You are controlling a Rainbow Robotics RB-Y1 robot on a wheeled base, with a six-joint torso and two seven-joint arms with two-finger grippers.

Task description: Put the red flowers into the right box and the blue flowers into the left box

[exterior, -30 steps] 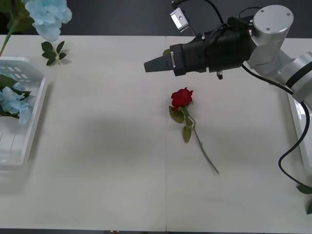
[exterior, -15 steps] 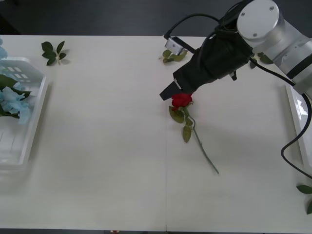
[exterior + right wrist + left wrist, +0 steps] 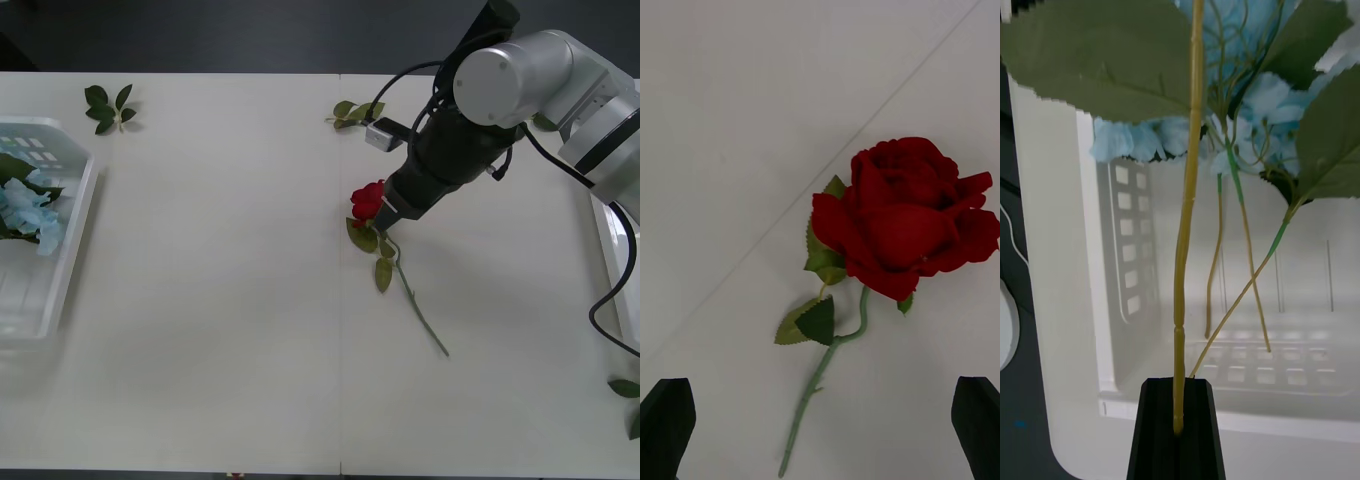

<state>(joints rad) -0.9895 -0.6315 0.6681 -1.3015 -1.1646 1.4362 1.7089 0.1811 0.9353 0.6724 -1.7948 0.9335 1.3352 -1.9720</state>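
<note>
Our right gripper point(image 3: 820, 427) has swung down from its level pose above the table and now hangs over the red rose point(image 3: 372, 200), which lies in the middle of the table point(image 3: 220, 300) with its stem trailing toward us. In the right wrist view the black fingers point(image 3: 668, 420) stand wide apart at the two corners, with the rose point(image 3: 902, 225) between and beyond them, not yet touched. We judge this the approach to a grasp. The stem just below the bloom looks like the natural place to close.

Our left gripper point(image 3: 1178, 427) is closed on the yellow-green stem of a blue flower point(image 3: 1225, 90) and holds it over the left box point(image 3: 70, 250), whose white slotted floor shows behind the stem. More blue flowers point(image 3: 25, 212) already lie in that box. The right box point(image 3: 612, 240) shows at the table's right edge, so the rose has a short trip once lifted.
</note>
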